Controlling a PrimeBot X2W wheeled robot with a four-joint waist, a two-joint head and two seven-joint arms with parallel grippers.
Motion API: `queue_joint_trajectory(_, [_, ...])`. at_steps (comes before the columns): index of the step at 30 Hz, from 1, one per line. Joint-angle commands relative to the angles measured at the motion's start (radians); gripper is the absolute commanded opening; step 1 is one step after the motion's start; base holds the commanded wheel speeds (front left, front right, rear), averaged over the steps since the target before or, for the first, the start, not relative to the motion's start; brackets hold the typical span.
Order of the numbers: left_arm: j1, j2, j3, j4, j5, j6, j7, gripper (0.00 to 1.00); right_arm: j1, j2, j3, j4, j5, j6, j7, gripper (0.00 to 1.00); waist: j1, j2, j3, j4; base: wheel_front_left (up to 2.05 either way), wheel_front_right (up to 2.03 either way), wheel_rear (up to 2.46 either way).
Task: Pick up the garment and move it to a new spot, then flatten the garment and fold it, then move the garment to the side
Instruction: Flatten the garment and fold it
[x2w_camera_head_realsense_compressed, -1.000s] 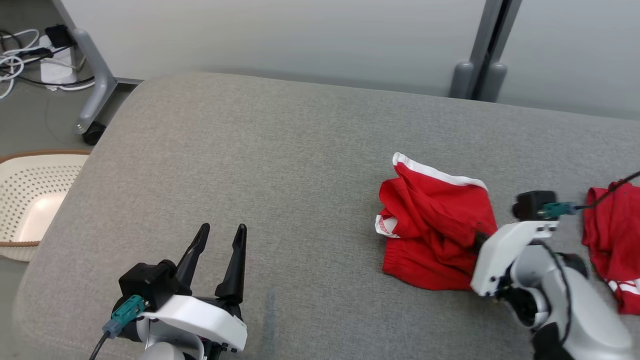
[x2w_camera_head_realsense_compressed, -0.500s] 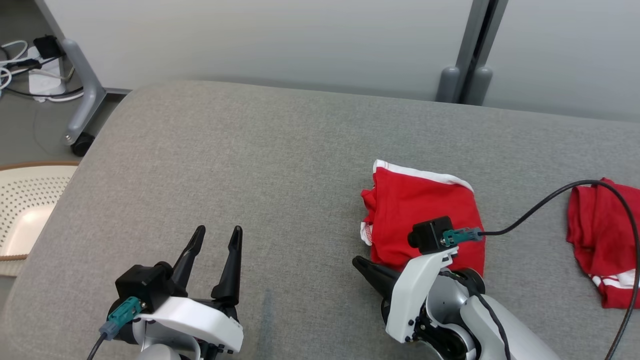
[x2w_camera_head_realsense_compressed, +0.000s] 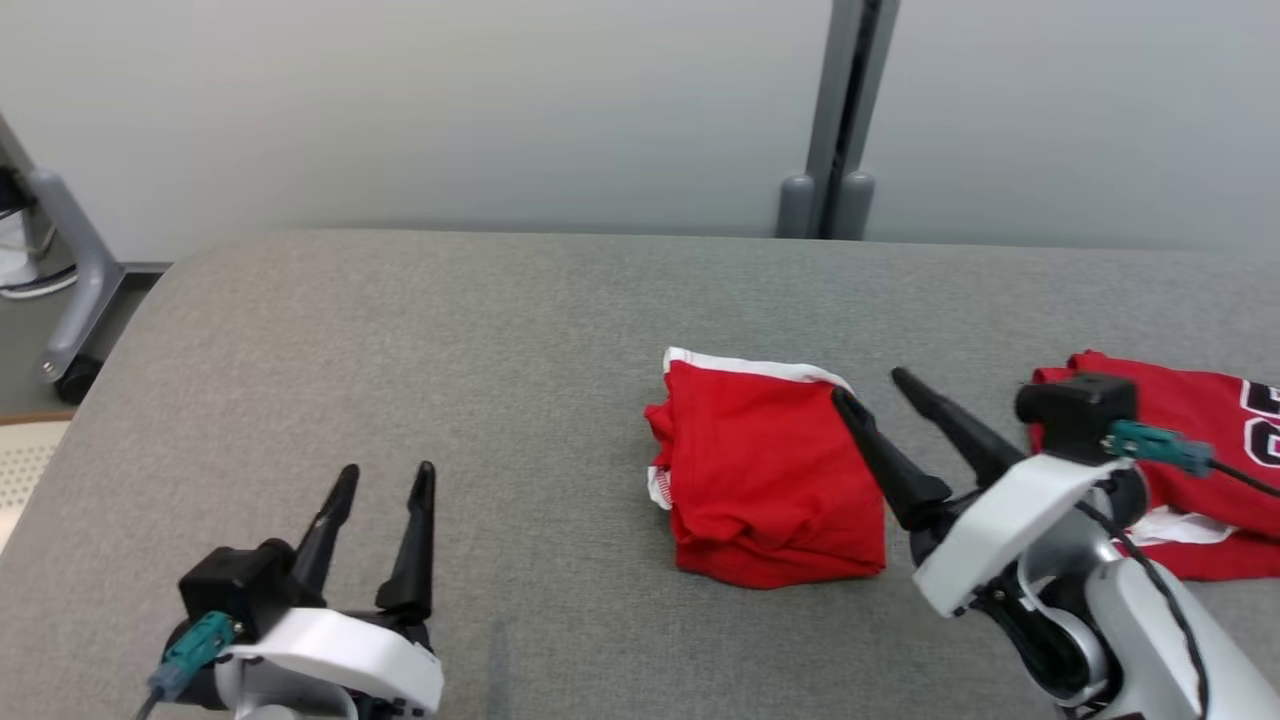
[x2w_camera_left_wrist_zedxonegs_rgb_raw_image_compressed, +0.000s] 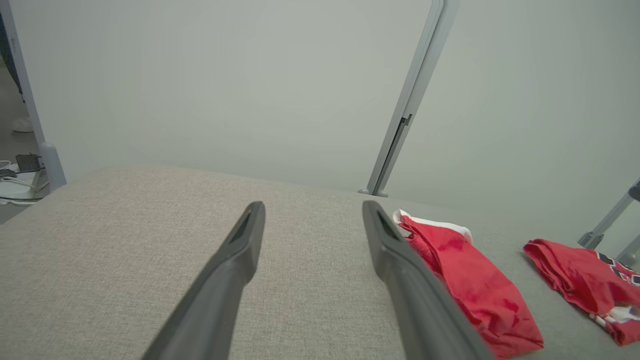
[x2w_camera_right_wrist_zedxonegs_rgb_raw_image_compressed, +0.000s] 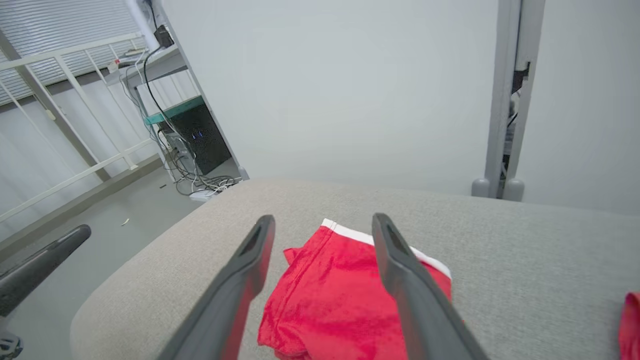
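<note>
The folded garment (x2w_camera_head_realsense_compressed: 770, 490) is bright red with a white band along its far edge. The second garment (x2w_camera_head_realsense_compressed: 1190, 420), at the right, is the same red, with white trim and black-and-white lettering. The bench (x2w_camera_head_realsense_compressed: 400, 340) is a flecked grey weave. The left claw (x2w_camera_head_realsense_compressed: 388, 470) and right claw (x2w_camera_head_realsense_compressed: 870, 385) have black fingers (x2w_camera_head_realsense_compressed: 880, 450) on white housings, each with a teal plug (x2w_camera_head_realsense_compressed: 1160, 445). The wall (x2w_camera_head_realsense_compressed: 400, 120) is pale grey.

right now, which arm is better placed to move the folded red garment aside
Right. The right gripper is open, with its fingers by the right edge of the folded red garment. The left gripper is open too, but sits far off to the garment's left.
</note>
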Motion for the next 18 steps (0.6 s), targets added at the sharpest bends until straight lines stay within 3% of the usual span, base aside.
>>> queue_joint_trajectory(1, [0.009,0.014,0.02,-0.01,-0.003,0.008,-0.002,1.0,0.03,-0.005,-0.029,-0.037,-0.017,0.0,-0.021,1.0,0.0,0.0,-0.016,-0.028,0.0,0.0,0.0])
queue_joint_trajectory(11, [0.048,0.059,0.13,-0.088,0.025,0.031,-0.01,1.0,0.191,0.008,-0.258,-0.273,-0.216,0.0,-0.094,1.0,0.0,0.0,-0.019,-0.1,0.0,0.0,0.0])
queue_joint_trajectory(18, [0.105,0.042,0.181,-0.113,0.096,0.024,-0.011,1.0,0.308,0.066,-0.366,-0.316,-0.308,0.0,-0.166,1.0,0.0,0.0,-0.011,-0.115,0.0,0.0,0.0])
